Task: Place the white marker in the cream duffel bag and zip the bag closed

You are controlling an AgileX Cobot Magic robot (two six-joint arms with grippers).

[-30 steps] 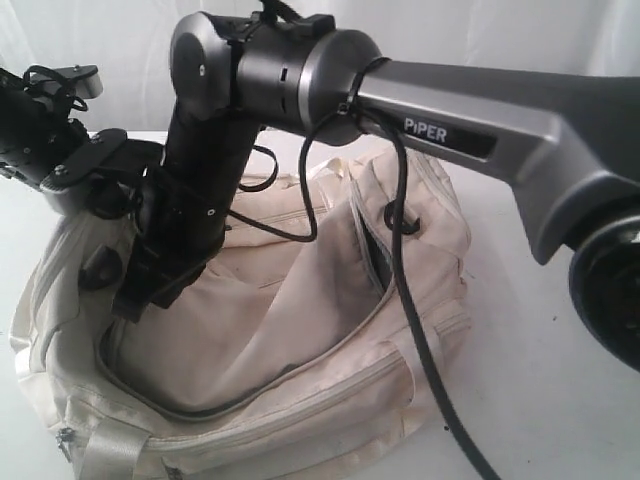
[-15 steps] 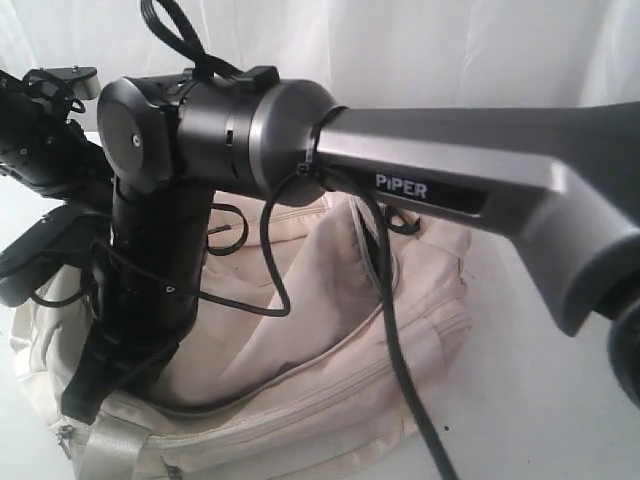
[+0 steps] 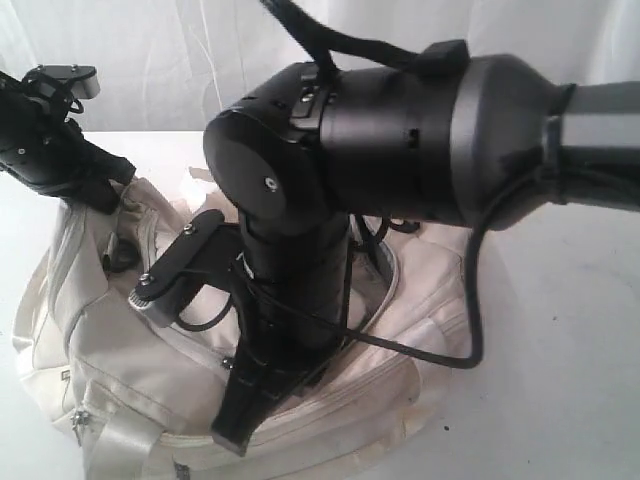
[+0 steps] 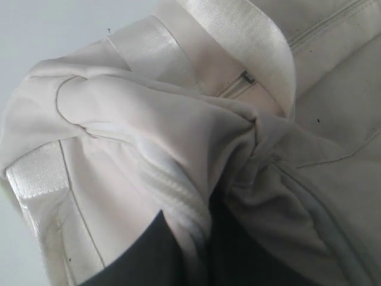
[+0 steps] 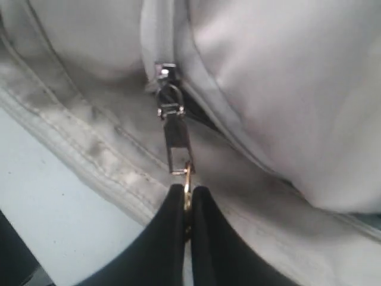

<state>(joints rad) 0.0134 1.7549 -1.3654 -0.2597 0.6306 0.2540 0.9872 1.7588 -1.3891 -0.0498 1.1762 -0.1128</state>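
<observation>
The right arm (image 3: 330,200) and its black cable (image 3: 471,290) fill the middle of the exterior view and hide most of the cream bag's (image 3: 110,340) opening. The right gripper (image 5: 187,202) is pinched narrow on the thin cord at the end of the zipper pull (image 5: 177,143). At 10 o'clock, the left gripper (image 4: 193,241) clamps a fold of the bag's end. The bag lies on a white table (image 3: 560,330), with a white curtain (image 3: 150,50) behind.
</observation>
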